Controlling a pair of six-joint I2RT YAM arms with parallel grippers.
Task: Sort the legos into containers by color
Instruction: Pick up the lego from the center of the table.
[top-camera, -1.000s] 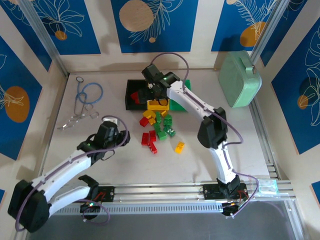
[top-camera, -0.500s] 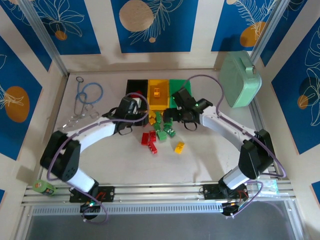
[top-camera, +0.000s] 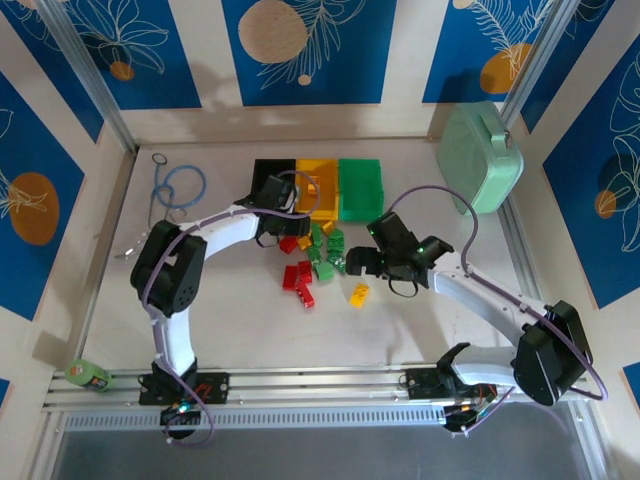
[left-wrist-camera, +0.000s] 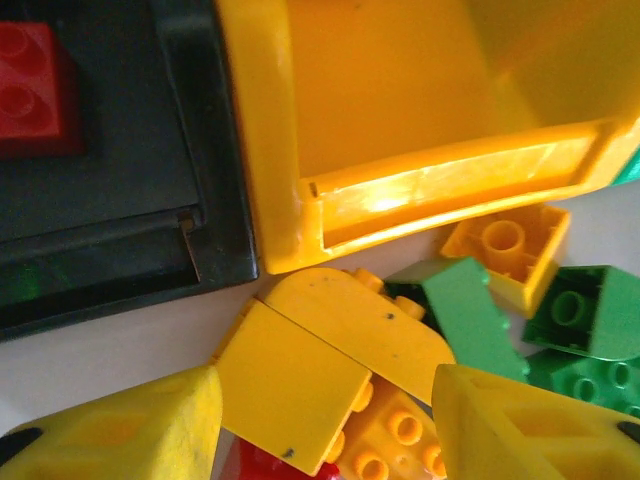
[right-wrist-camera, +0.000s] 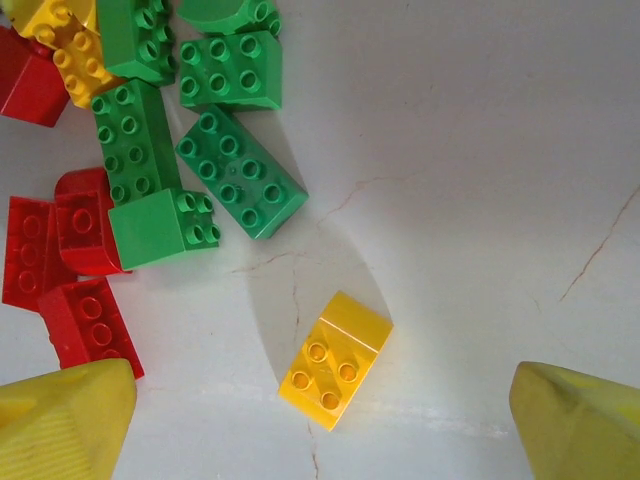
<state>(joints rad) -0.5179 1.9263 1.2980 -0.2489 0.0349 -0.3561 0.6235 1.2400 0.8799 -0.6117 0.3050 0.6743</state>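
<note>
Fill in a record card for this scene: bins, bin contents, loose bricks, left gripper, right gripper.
bins: black bin, yellow bin, green bin, side by side
black bin contents: a red brick
loose bricks: mixed pile of red, green and yellow; lone yellow brick apart from it
left gripper: by the yellow bin, fingers either side of a curved yellow brick; grip unclear
right gripper: open, over the lone yellow brick
</note>
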